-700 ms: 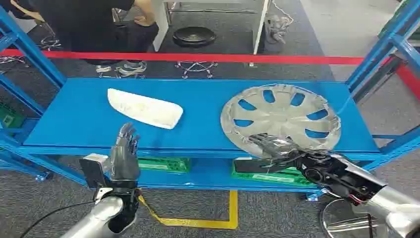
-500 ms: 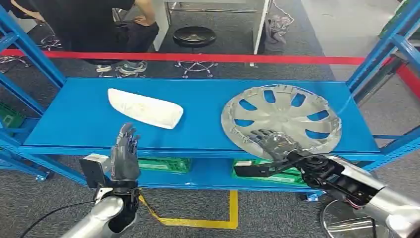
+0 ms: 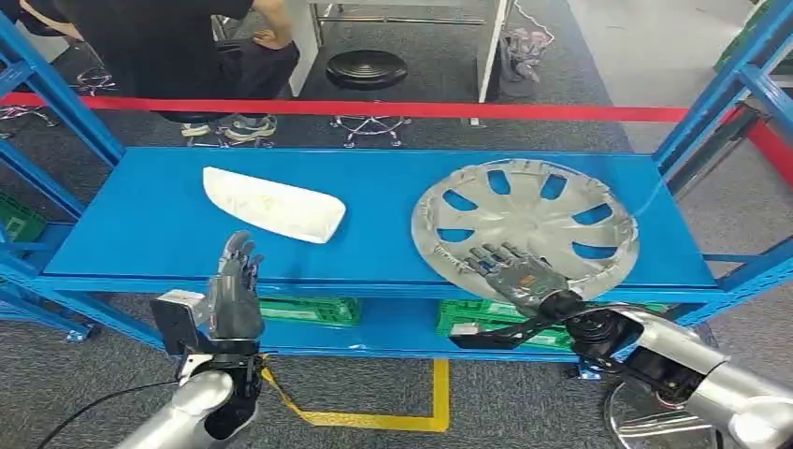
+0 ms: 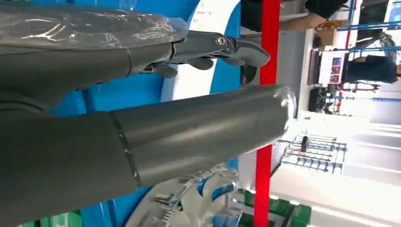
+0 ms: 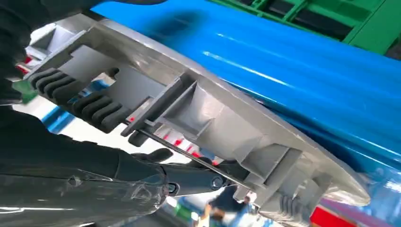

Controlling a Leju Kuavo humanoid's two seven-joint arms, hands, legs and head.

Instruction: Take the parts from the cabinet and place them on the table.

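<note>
On the blue shelf (image 3: 168, 234) of the cabinet, the silver wheel cover (image 3: 552, 210) lies to the right of the white part (image 3: 273, 205). The right hand (image 3: 512, 273) grips the wheel cover's near rim, fingers (image 3: 486, 257) laid flat on top, that edge tilted up. The left hand (image 3: 234, 290) hovers before the shelf's front edge, near the white part, fingers spread, holding nothing.

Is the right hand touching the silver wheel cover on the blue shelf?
Touching. In the right wrist view the right hand has dark fingers pressed against the ribbed underside of the wheel cover, whose near edge is raised off the blue shelf.
</note>
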